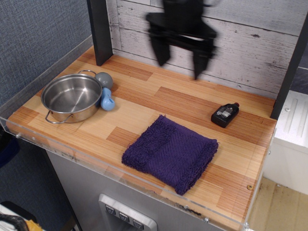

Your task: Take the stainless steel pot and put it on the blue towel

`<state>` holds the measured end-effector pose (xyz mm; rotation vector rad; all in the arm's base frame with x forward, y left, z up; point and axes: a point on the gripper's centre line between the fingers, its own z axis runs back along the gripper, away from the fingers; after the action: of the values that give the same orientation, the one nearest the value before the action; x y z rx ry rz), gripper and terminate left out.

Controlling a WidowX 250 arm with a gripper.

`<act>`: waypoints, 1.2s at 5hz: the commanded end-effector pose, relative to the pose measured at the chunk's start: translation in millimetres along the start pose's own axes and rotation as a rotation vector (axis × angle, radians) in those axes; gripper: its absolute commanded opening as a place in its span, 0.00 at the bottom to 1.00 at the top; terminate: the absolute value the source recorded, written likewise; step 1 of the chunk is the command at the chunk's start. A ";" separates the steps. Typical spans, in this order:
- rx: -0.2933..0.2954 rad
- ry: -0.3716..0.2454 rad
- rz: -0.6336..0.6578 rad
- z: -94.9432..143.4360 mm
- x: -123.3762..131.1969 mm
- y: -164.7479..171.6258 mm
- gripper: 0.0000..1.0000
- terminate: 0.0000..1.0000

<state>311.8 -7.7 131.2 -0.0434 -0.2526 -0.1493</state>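
The stainless steel pot (71,97) sits empty on the wooden table at the far left, with thin wire loop handles at its front and back. The blue towel (170,153), a folded indigo terry cloth, lies near the table's front edge, right of centre. My black gripper (179,58) hangs high above the back of the table, blurred by motion, open and empty. It is well to the right of the pot and behind the towel.
A small scoop with a grey bowl (104,80) and blue handle (107,100) lies against the pot's right side. A small black bottle (224,114) lies at the right. A dark post (100,30) stands at the back left. A clear rim (96,166) edges the table.
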 end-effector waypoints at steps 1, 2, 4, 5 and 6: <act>0.082 -0.074 -0.074 29.5 -12.8 45.6 1.00 0.00; 0.104 -0.046 -0.126 23.7 -23.4 62.6 1.00 0.00; 0.116 -0.046 -0.109 3.2 -43.7 93.6 1.00 0.00; 0.125 -0.014 -0.072 -12.7 -55.0 109.2 1.00 0.00; 0.141 0.027 -0.032 -22.2 -65.7 126.2 1.00 0.00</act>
<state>271.1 120.6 77.6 0.0819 -0.2029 -0.1669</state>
